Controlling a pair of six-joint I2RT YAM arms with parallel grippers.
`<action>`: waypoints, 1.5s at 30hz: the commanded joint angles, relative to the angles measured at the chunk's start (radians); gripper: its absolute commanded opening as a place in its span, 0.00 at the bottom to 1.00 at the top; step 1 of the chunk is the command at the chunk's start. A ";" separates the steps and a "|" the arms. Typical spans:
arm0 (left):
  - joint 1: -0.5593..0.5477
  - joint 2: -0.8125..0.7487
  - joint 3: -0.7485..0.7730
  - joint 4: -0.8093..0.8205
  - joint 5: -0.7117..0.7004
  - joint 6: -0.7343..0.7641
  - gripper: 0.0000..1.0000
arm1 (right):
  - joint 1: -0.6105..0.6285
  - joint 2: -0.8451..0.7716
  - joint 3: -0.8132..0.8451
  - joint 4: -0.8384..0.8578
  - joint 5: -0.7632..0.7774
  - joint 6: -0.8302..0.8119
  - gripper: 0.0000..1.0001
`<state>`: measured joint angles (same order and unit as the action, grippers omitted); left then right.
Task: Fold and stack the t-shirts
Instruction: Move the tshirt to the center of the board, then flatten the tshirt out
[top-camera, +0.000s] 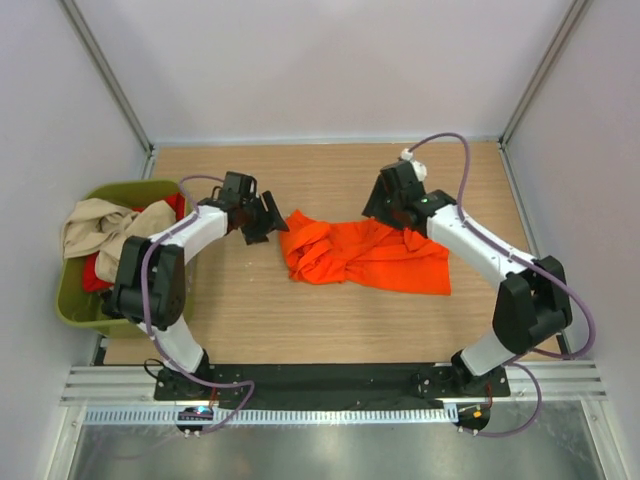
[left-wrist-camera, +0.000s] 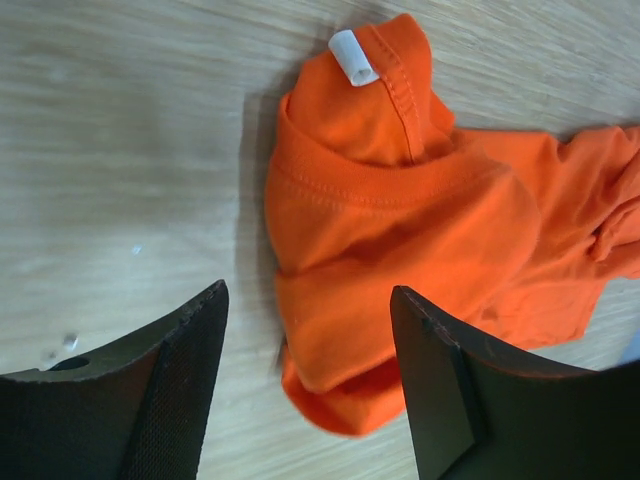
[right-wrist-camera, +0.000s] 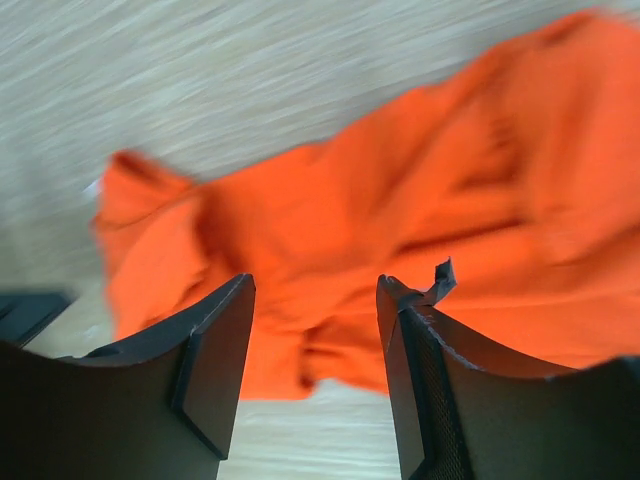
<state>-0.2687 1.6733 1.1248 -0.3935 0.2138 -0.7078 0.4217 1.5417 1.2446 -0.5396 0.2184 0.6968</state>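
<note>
A bright orange t-shirt (top-camera: 365, 255) lies crumpled on the wooden table, its neck end with a white label (left-wrist-camera: 352, 57) to the left. My left gripper (top-camera: 268, 222) hovers at the shirt's left edge, open and empty, the cloth (left-wrist-camera: 400, 230) showing between its fingers. My right gripper (top-camera: 388, 215) is open and empty over the shirt's back edge (right-wrist-camera: 400, 220). Beige (top-camera: 95, 230) and red (top-camera: 160, 215) shirts lie heaped in the tub at the left. A black cloth shows in the front of the tub.
An olive-green plastic tub (top-camera: 80, 305) stands at the table's left edge beside my left arm. White walls enclose the table on three sides. Bare wood (top-camera: 300, 320) lies in front of the orange shirt.
</note>
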 joint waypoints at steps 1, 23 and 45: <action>-0.015 0.081 0.041 0.130 0.116 0.008 0.66 | 0.063 0.041 -0.065 0.182 -0.135 0.188 0.58; -0.046 0.137 0.024 0.211 0.157 -0.028 0.00 | 0.184 0.330 -0.119 0.558 -0.308 0.581 0.28; -0.056 -0.263 0.299 -0.208 0.055 0.007 0.00 | -0.072 -0.221 0.161 -0.278 -0.085 -0.224 0.01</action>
<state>-0.3241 1.3952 1.5745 -0.5777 0.2298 -0.7002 0.3653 1.3144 1.5379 -0.6682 0.0513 0.5495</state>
